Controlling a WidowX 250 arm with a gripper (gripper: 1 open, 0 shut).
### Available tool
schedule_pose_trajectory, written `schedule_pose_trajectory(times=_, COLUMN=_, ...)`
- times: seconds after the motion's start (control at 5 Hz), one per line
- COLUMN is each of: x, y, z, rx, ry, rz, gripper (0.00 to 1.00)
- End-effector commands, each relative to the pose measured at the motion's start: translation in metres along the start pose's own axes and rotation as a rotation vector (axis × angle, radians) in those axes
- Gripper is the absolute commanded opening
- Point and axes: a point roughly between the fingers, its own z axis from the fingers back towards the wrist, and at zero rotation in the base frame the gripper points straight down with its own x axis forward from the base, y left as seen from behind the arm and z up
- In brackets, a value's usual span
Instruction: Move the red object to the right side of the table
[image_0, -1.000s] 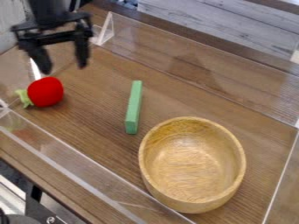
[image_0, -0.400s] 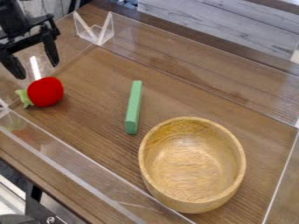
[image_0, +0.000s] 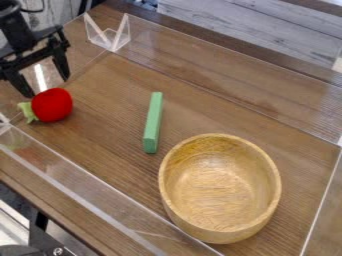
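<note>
The red object (image_0: 52, 104) is a small bright-red ball with a green stub on its left, lying on the brown wood-grain table (image_0: 227, 95) near the left acrylic wall. My black gripper (image_0: 38, 76) hangs just above and behind it, pointing down. Its two fingers are spread wide with nothing between them; the left finger (image_0: 16, 80) sits over the ball's upper left, the right finger (image_0: 62, 68) up and to the right of the ball. No contact with the ball shows.
A flat green bar (image_0: 154, 121) lies in the middle of the table. A large wooden bowl (image_0: 219, 186) sits at the front right. Clear acrylic walls (image_0: 107, 32) border the table, with one running along the front left edge.
My gripper has travelled left and down from behind the ball to just over it, rolling its fingers as it went. The ball, bar and bowl have stayed put.
</note>
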Motion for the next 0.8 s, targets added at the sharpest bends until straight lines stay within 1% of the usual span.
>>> schedule_pose_trajectory(times=0.0, x=0.008, y=-0.003, z=0.002, rx=-0.006, ry=-0.033, rz=-0.038, gripper=1.0)
schedule_pose_trajectory(times=0.2, x=0.013, y=-0.004, z=-0.002, rx=-0.013, ry=-0.027, rz=-0.064, gripper=1.0)
schedule_pose_trajectory(times=0.4, x=0.018, y=-0.01, z=0.001, rx=-0.028, ry=-0.027, rz=-0.067, gripper=1.0)
schedule_pose_trajectory(times=0.6, x=0.018, y=-0.015, z=-0.002, rx=-0.028, ry=-0.03, rz=-0.083, gripper=1.0)
